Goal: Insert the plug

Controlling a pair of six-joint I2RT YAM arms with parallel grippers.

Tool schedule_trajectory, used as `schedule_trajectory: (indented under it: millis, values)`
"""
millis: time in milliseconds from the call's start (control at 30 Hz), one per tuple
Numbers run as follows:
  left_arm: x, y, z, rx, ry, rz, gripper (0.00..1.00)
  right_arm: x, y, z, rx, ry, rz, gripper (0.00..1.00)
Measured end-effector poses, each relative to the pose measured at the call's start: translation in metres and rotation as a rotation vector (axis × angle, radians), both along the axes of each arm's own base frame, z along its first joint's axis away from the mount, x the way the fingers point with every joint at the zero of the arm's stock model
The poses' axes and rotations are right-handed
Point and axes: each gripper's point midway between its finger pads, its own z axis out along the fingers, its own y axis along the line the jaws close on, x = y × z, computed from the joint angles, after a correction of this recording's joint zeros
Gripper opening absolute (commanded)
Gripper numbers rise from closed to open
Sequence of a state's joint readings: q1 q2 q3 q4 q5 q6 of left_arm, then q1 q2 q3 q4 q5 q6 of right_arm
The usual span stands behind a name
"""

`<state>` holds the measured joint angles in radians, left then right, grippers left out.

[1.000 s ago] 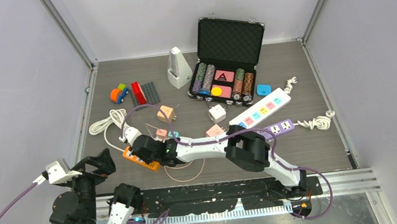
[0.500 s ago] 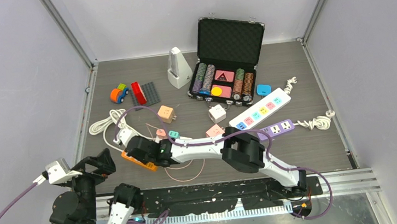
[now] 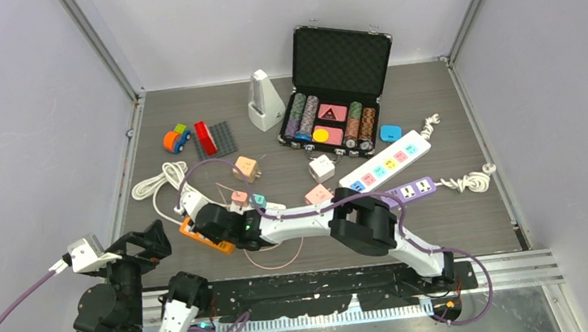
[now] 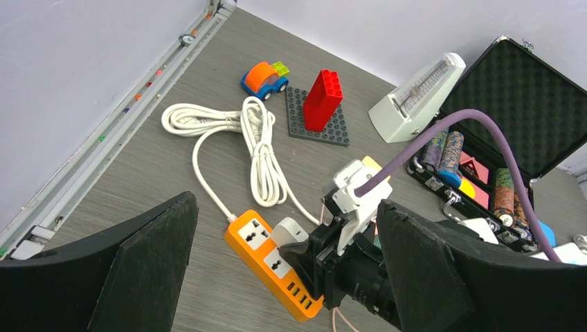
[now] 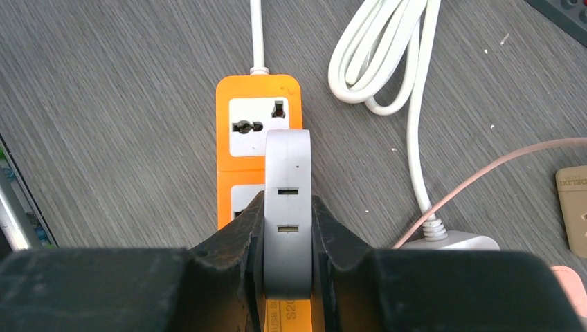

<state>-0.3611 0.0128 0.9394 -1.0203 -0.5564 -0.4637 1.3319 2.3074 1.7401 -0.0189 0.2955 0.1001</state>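
Observation:
An orange power strip point(image 3: 202, 237) lies at the near left of the table, its white cord running off to the far side. My right gripper point(image 5: 287, 207) is shut on a white plug adapter point(image 5: 287, 180) and holds it edge-up over the strip point(image 5: 225, 138), between the far socket point(image 5: 253, 117) and the second socket. The prongs are hidden, and I cannot tell whether the plug touches the strip. The left wrist view shows the plug point(image 4: 291, 232) against the strip point(image 4: 266, 259). My left gripper point(image 4: 285, 200) is open and empty, raised at the near left point(image 3: 145, 241).
A coiled white cable point(image 3: 158, 181) lies beyond the orange strip. Small pink and teal adapters point(image 3: 247, 197) lie by my right arm. A white strip point(image 3: 385, 161) and a purple strip point(image 3: 411, 190) lie to the right. A chip case point(image 3: 336, 89), a metronome point(image 3: 262, 100) and toy bricks point(image 3: 211, 137) stand at the back.
My right gripper with the plug shifted a little left, then back right over the orange strip. The left arm has not moved.

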Motion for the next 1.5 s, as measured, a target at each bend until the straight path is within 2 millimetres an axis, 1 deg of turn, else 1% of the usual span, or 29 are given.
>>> schedule_trajectory:
  millis: [200,433,667,1000,1067,1267,1500]
  values:
    - [0.0,0.0,0.0,0.0,0.0,0.0,1.0,0.001,0.0,0.0,0.037,0.011,0.021,0.05]
    - [0.0,0.0,0.0,-0.001,0.0,0.0,1.0,0.001,0.002,-0.001,0.032,0.029,0.052,0.05]
    - [0.0,0.0,0.0,-0.003,0.0,0.0,1.0,-0.002,0.014,-0.002,0.045,0.044,0.08,0.05]
    - [0.0,0.0,0.0,-0.003,0.0,0.0,1.0,0.0,0.012,-0.006,0.043,0.049,0.053,0.05]
    - [0.0,0.0,0.0,-0.003,0.0,0.0,1.0,0.0,0.01,-0.012,0.036,0.039,0.041,0.05]
    - [0.0,0.0,0.0,-0.003,0.0,0.0,0.99,0.006,0.009,-0.013,0.054,-0.016,0.003,0.05]
    - [0.0,0.0,0.0,-0.004,0.0,0.0,0.99,0.006,0.009,-0.017,0.091,-0.037,0.023,0.05]
